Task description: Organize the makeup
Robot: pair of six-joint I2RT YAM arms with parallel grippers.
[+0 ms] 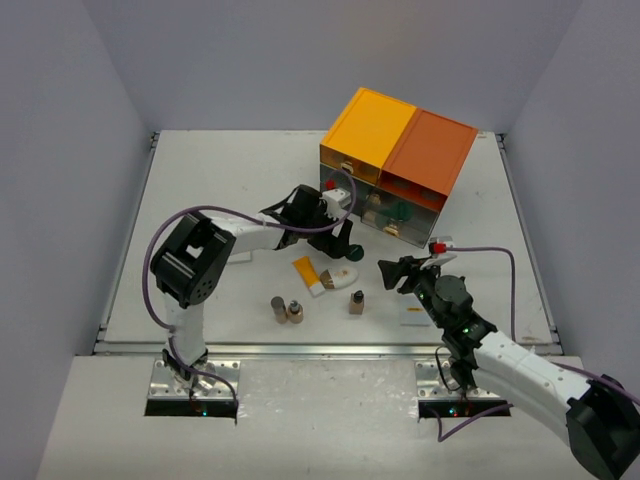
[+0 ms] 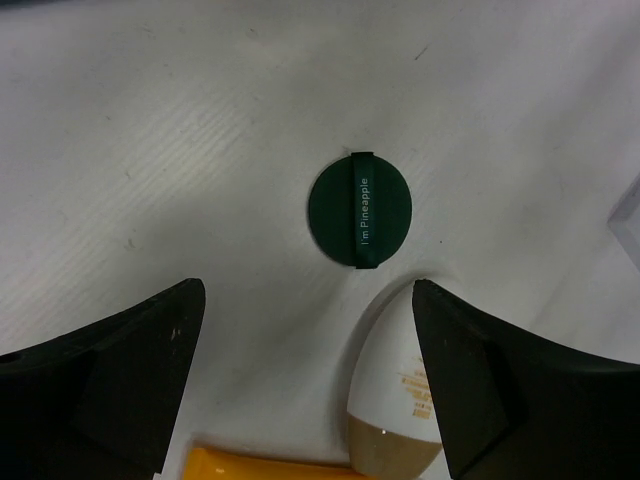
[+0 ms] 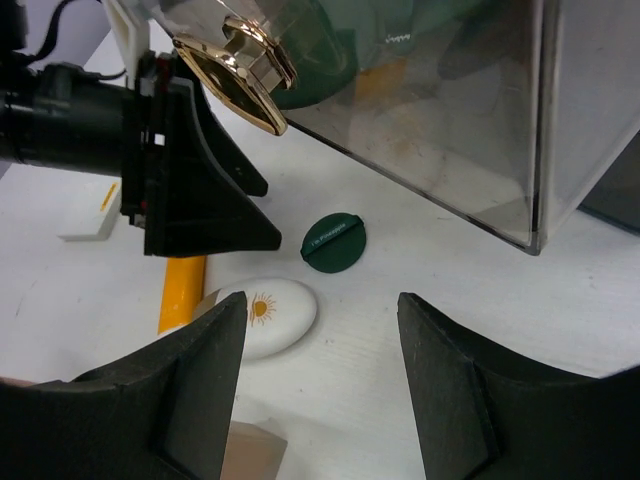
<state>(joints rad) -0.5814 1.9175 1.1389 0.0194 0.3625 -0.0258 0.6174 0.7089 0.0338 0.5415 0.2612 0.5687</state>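
Makeup is spread across the middle of the counter (image 1: 200,180), on the near side of the drawer chest (image 1: 397,160), which stands at the far edge toward the far right corner. One dark green disc (image 2: 360,210) lies flat just in front of the chest, with the white oval piece (image 2: 395,400) just beside it and the orange tube (image 1: 308,274) next to that piece. Three brown bottles (image 1: 295,312) stand upright closer to the near edge, and the flat white square (image 1: 413,318) lies apart toward the near right corner. The left pincer (image 2: 308,290) is held wide open above the disc, with nothing between its fingers. The right pincer (image 3: 320,300) is likewise open and empty, and is aimed at the same disc from the near side. No contact with the disc is shown. Several faults are judged possible. Because the disc is thin and flat, it may be pushed along the counter or slip free instead of being lifted. Because the oval piece lies so close, it may be struck by a descending finger and rolled away. Because both pincers are converged on one spot, a collision between them is to be guarded against. The chest front is near, so a wide approach may be obstructed.
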